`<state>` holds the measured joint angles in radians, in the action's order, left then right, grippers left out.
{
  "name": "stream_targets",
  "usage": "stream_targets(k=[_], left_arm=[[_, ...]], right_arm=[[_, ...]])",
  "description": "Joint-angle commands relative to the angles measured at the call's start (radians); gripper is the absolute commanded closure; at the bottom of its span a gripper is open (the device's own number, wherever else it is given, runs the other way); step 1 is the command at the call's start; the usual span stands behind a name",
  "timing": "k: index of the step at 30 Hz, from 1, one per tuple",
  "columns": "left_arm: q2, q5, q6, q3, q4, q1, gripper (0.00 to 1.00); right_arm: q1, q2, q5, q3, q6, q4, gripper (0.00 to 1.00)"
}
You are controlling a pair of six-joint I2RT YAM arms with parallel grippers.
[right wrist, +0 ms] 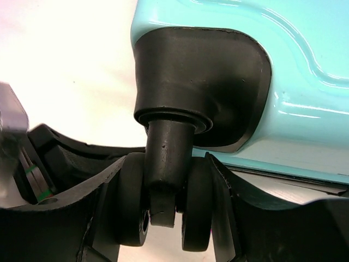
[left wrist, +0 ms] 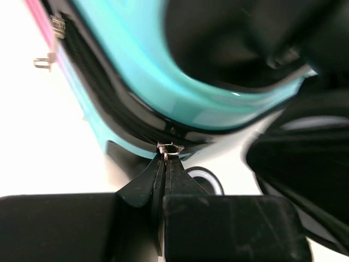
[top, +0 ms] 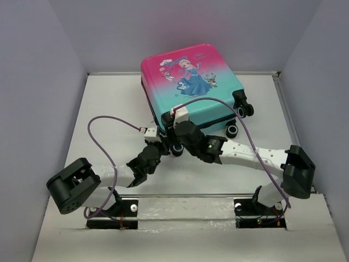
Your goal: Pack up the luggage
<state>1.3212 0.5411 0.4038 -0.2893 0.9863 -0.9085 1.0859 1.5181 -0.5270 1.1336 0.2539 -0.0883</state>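
Note:
The luggage [top: 191, 82] lies flat and closed at the back of the table, princess print up, wheels toward the right and front. My left gripper [top: 157, 143] is at its near left corner. In the left wrist view the gripper [left wrist: 165, 159] is shut on a small metal zipper pull [left wrist: 171, 148] on the black zipper band [left wrist: 109, 109] under the teal shell [left wrist: 163, 82]. My right gripper [right wrist: 163, 210] is shut on the twin black caster wheel [right wrist: 130, 204] of that same corner, one finger [right wrist: 232, 191] pressed on each outer face, below the wheel housing [right wrist: 218, 82].
A second zipper pull [left wrist: 46, 60] hangs further along the band. Two more wheel pairs [top: 244, 109] stick out at the case's right side. Purple cables [top: 98, 147] loop over both arms. Grey walls [top: 38, 82] enclose the table on three sides.

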Motion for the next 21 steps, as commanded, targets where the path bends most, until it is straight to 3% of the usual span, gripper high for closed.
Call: stream_targets(k=[1, 9, 13, 19, 20, 21], left_arm=[[-0.106, 0.253, 0.006, -0.013, -0.089, 0.065, 0.94], [-0.183, 0.246, 0.013, -0.005, -0.221, 0.148, 0.94], [-0.166, 0.232, 0.004, -0.053, -0.265, 0.229, 0.94], [-0.18, 0.226, 0.039, -0.112, -0.309, 0.27, 0.94], [-0.203, 0.218, 0.058, -0.12, -0.34, 0.269, 0.88], [-0.236, 0.201, 0.093, -0.126, -0.369, 0.27, 0.76]], right_arm=[[0.009, -0.169, 0.036, -0.087, -0.021, -0.008, 0.93], [0.009, -0.369, 0.114, -0.239, -0.031, -0.054, 0.93], [0.009, -0.459, 0.223, -0.3, -0.012, -0.103, 0.93], [0.042, -0.48, 0.265, -0.319, -0.001, -0.107, 0.93], [0.051, -0.478, 0.275, -0.316, -0.001, -0.102, 0.93], [0.051, -0.477, 0.309, -0.313, -0.005, -0.085, 0.93]])
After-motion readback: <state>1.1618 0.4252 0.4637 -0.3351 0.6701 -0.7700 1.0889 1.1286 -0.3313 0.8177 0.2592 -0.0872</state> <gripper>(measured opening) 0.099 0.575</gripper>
